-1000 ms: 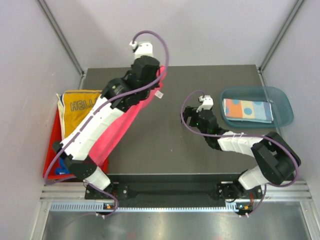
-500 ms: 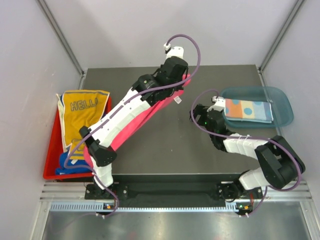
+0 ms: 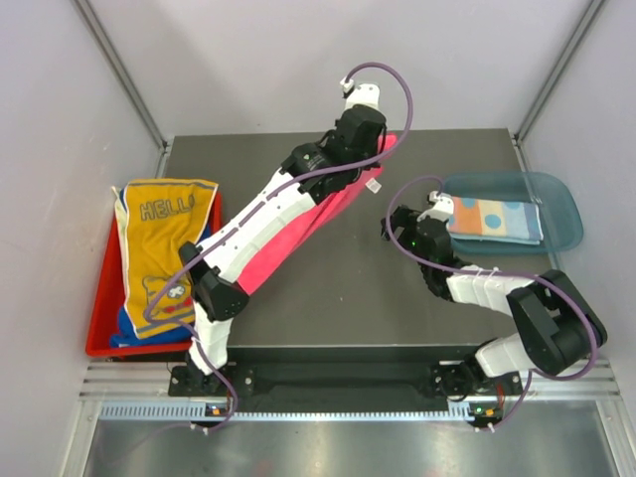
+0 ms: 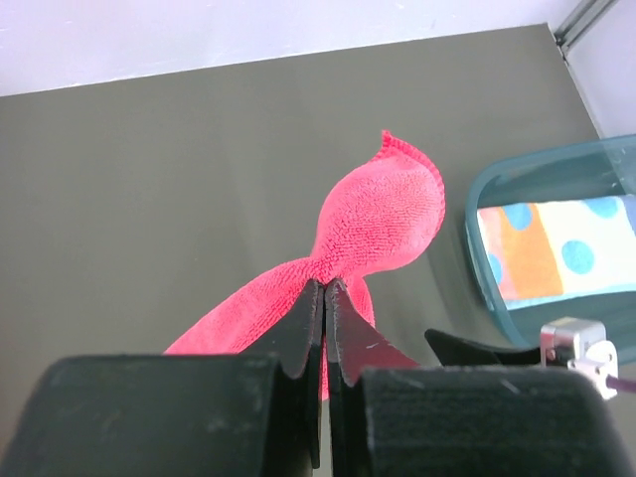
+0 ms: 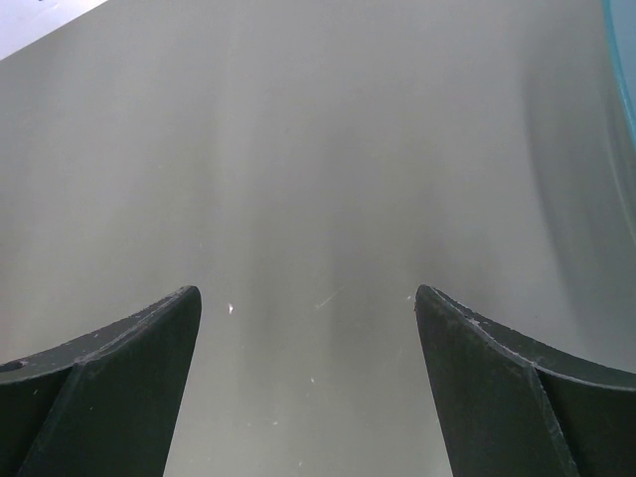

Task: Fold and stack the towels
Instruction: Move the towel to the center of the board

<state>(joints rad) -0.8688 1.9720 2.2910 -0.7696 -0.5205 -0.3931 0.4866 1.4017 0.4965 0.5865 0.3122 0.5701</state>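
Note:
My left gripper point(image 3: 376, 157) is shut on one end of the hot pink towel point(image 3: 298, 224) and holds it up over the far middle of the table. The rest of the towel trails down-left under the arm. In the left wrist view the jaws point(image 4: 325, 290) pinch the pink towel point(image 4: 388, 214), whose corner flops beyond them. My right gripper point(image 3: 392, 223) is open and empty, low over bare table point(image 5: 308, 298), between the pink towel and the bin. A folded light blue dotted towel point(image 3: 494, 219) lies in the teal bin. The yellow HELLO towel point(image 3: 159, 248) lies in the red tray over a royal blue one point(image 3: 127, 328).
The translucent teal bin point(image 3: 561, 204) stands at the right edge and shows in the left wrist view point(image 4: 484, 194). The red tray point(image 3: 99, 318) sits on the table's left end. Grey walls close in the back and sides.
My left arm has swung right and farther out, pulling the pink towel across the table from the left side. My right gripper has shifted a little right toward the bin.

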